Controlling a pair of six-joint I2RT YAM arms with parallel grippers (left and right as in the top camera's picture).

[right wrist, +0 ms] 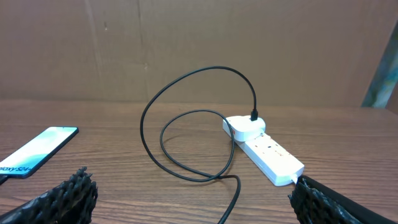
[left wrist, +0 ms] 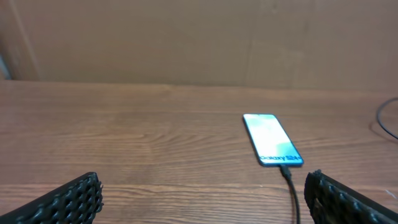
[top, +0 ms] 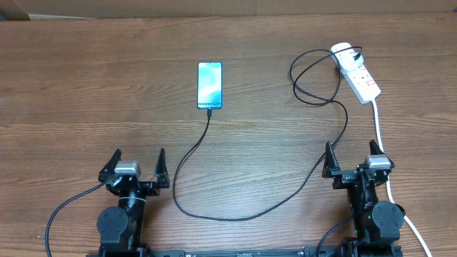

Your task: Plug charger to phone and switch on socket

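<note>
The wooden table (top: 86,86) carried everything, well ahead of both arms. The socket (top: 359,75) lay at the far right, a small white strip trailing a thick white cord (top: 378,125) towards the right arm; it looked light and hard-shelled, so it would probably skate under a sideways push and was best pressed straight down on its switch, which was too small to read as on or off. The phone (top: 210,85) lay flat, screen up and lit, far centre-left; being slim, smooth and glassy, it would likely slide and should be steadied by its long edges, not the glass. The charger (right wrist: 217,67) ran from its plug (right wrist: 254,115) on the socket's end, through loose loops, round to the phone; it appeared thin and limp, offering no push along its length, so any hold belonged right behind the connector tip (left wrist: 283,168), which met the phone's near short edge and seemed seated. The left gripper (top: 138,153) and right gripper (top: 350,148) both stood spread wide and empty near the table's front.
</note>
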